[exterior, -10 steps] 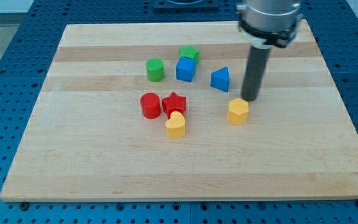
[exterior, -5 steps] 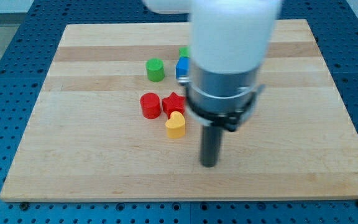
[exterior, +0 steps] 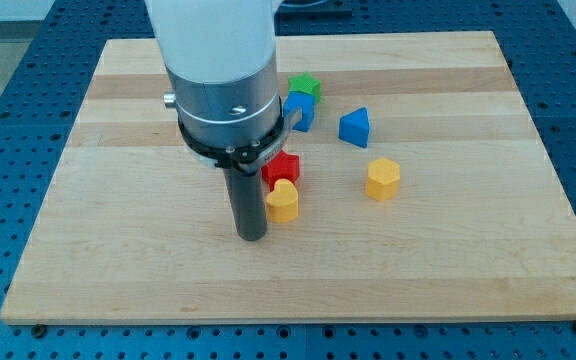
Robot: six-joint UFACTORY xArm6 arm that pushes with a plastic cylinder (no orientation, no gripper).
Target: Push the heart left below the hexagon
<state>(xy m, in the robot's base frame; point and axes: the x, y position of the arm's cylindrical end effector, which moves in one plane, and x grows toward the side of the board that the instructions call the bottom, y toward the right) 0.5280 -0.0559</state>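
**Tip down just left of the yellow heart**

Rod planted on the wooden board (exterior: 488, 250), my tip (exterior: 252, 237) resting at the view's lower left of the yellow heart (exterior: 282, 201). Very close to the heart, perhaps brushing it; contact impossible to confirm from this angle. No pincer on this arm at all, only the straight dark rod, so nothing spread, pressed together or pinching.

Yellow heart sitting near the board's middle, tucked right under the red star (exterior: 284, 167) and touching or nearly touching it. Yellow hexagon (exterior: 383, 179) well off to the view's right of the heart, slightly higher, alone on bare wood. Heart therefore to the left of the hexagon and a little lower.

Up top, blue cube (exterior: 301, 108) partly hidden behind the arm's silver collar, green star (exterior: 305, 86) peeking out just above it. Blue triangular block (exterior: 354, 127) to the view's right of the cube, standing apart, above the hexagon. Big white and silver arm body filling the view's upper left centre, covering whatever lies behind it there.
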